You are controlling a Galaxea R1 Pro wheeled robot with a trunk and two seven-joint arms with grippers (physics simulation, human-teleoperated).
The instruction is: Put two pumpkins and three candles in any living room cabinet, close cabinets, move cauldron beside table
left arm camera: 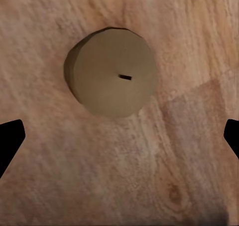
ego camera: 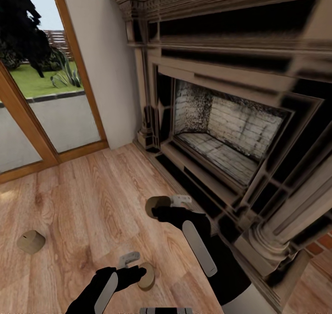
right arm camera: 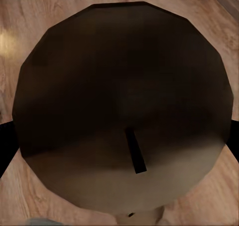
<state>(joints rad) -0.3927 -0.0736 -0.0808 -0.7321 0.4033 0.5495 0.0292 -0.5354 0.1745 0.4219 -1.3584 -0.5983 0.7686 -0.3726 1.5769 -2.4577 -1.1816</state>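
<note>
On the light wood floor (ego camera: 83, 203) in front of the brick fireplace (ego camera: 221, 134), three small olive-grey candles can be seen. The right gripper (ego camera: 161, 208) pinches one candle (ego camera: 154, 206) and holds it up off the floor; in the right wrist view this candle (right arm camera: 124, 106) sits very close to the camera, with the dark finger tips at both sides. The left gripper (ego camera: 133, 270) hangs over a second candle (ego camera: 147, 277) that stands on the floor. Its fingers (left arm camera: 10, 141) are spread wide, well apart from that candle (left arm camera: 112, 71). A third candle (ego camera: 31, 241) stands upright farther left, near the glass door (ego camera: 41, 97).

The held candle could slip out if the arm swings fast, because it is short and round. The left gripper could knock its candle over if it comes down off the middle, and then the candle could roll away.

In the head view, the left gripper covers part of the second candle. How firmly the right fingers press cannot be told. The cabinet, pumpkins and cauldron are somewhere else.
</note>
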